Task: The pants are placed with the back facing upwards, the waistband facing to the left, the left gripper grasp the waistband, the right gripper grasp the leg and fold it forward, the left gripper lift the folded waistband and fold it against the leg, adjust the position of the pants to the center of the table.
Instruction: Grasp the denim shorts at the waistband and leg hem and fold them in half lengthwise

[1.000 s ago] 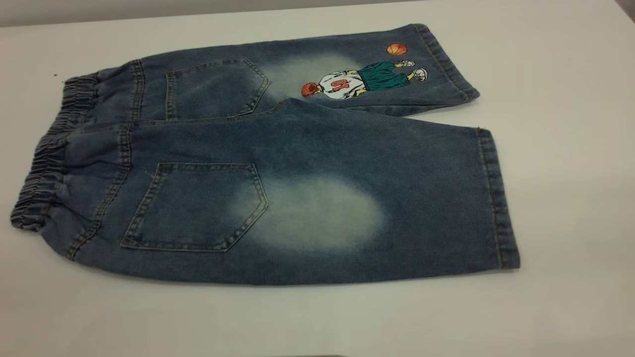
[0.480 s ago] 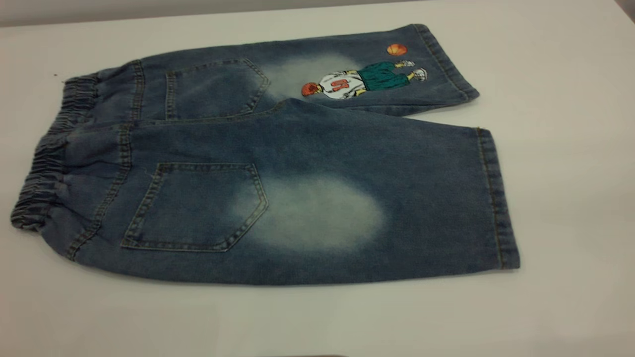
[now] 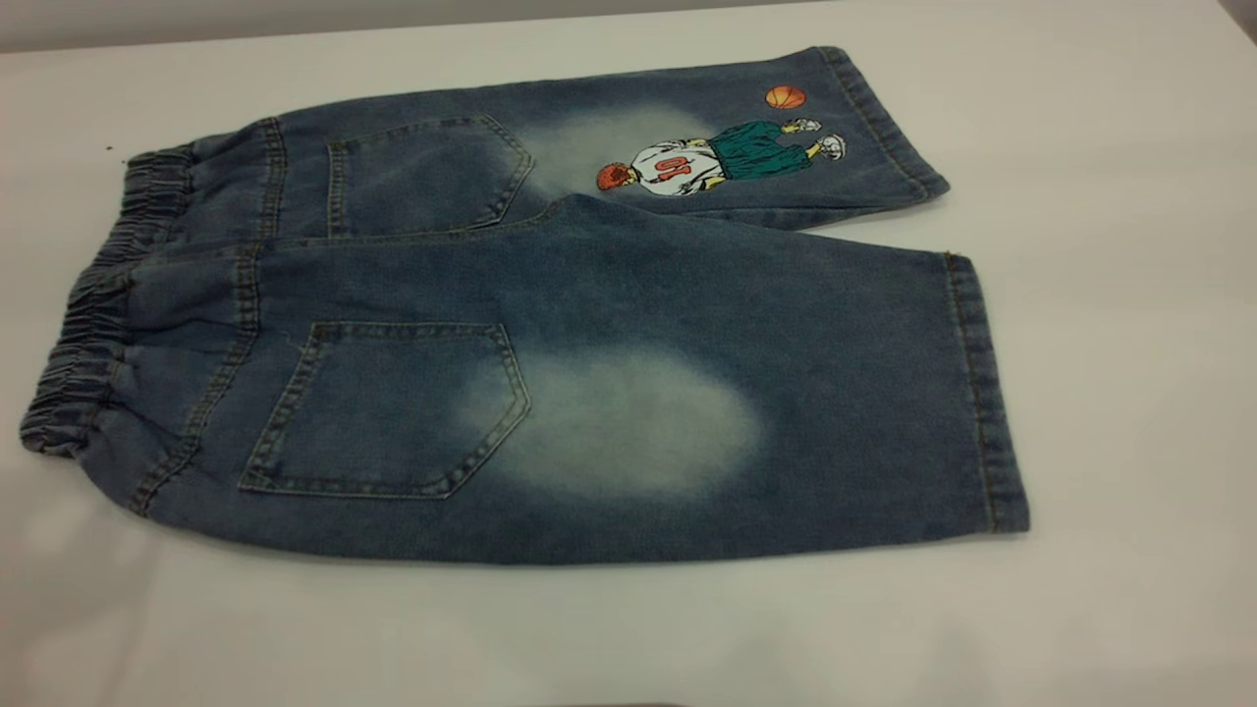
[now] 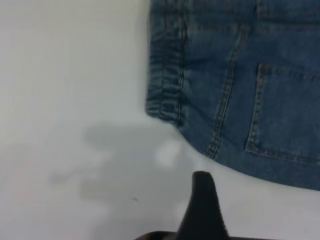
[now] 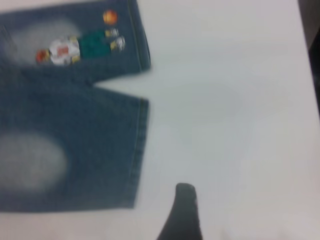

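Observation:
The pants point(image 3: 550, 324) lie flat on the white table point(image 3: 1129, 295), back up, two pockets showing. The ruched waistband point(image 3: 88, 324) is at the left. The leg with the pale oval patch point(image 3: 687, 412) is nearest the front; the leg with the cartoon print point(image 3: 717, 157) lies behind it. Neither gripper shows in the exterior view. In the left wrist view, my left gripper point(image 4: 250, 210) hovers open above bare table just off the waistband corner point(image 4: 167, 107); one finger point(image 4: 202, 205) shows. My right gripper point(image 5: 225, 207) hovers open over bare table off the leg hem point(image 5: 139, 150); one finger point(image 5: 184, 210) shows.
Bare white tabletop surrounds the pants on all sides, widest at the right and front. The table's far edge point(image 3: 295, 29) runs along the back. A dark strip beyond the table's edge point(image 5: 311, 60) shows in the right wrist view.
The pants have not moved. A faint shadow has spread over the table at the front left, near the waistband corner.

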You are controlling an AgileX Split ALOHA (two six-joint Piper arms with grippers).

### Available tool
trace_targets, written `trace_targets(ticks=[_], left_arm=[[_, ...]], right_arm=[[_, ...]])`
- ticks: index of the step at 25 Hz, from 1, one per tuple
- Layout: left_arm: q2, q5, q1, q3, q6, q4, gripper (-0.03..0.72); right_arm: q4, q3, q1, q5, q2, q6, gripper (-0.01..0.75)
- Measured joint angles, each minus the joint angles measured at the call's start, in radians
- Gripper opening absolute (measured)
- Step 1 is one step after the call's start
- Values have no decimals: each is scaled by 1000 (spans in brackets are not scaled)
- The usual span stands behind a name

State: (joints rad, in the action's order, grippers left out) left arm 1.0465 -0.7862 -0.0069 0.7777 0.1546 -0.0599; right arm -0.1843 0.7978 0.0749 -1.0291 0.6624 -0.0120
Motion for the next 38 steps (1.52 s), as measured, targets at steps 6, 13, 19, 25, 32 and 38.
trace_targets(ticks=[6,13,19,25,32,38], left_arm=[[270,110,0,1,2,-16,512],[524,235,10,9,4,-4,512],[683,303,67,10,4,36,512],[776,388,89,10,5,41,512],[834,466,89,16,-3,41,512],[866,524,89,18,-15,41,512]], right_arm=[[-34,0,0,16,105,-35,558],[-61,1,0,20,114,-62,558],[-64,1,0,20,114,-66,558],[-64,1,0,20,114,-69,559],[-64,1,0,22,114,-70,558],[-65,1,0,23,114,-70,558]])
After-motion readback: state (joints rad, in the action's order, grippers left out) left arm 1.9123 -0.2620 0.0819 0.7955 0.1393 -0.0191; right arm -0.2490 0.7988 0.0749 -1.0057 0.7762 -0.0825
